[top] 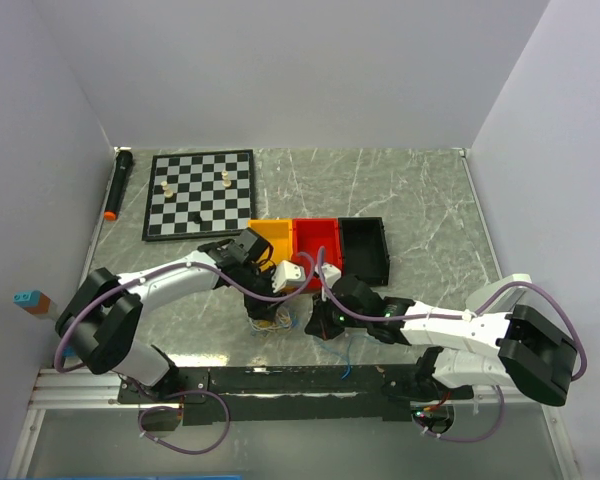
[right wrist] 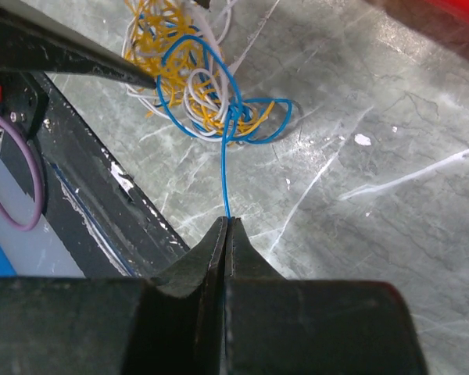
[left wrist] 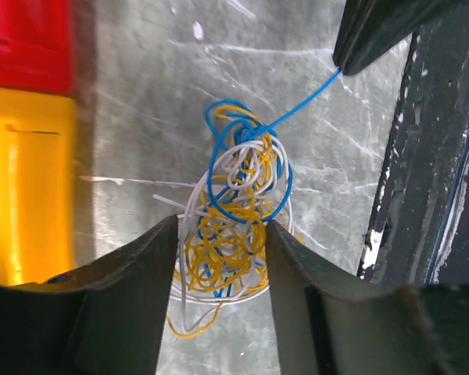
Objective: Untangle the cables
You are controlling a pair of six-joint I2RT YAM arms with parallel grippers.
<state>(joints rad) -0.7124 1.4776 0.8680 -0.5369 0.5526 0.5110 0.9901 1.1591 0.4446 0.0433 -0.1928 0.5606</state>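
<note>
**Cables: one clump btwn left fingers, blue strand pinched by right**

Cables lie in one tangled clump on the table, directly btwn the spread fingers of the left end effector. One finger stands each side, and the clump's near part shows btwn them. Can't tell if they touch it. Yellow cable fills the dense middle, white cable loops round the outside, and blue cable rings the far end w/ a knot. From that knot one straight blue run leads to the right end effector, whose fingers are pressed together, pinching the strand partway along. That end effector sits near the clump but apart from it. Red bin & yellow bin sit to one side of the left end effector.
</note>
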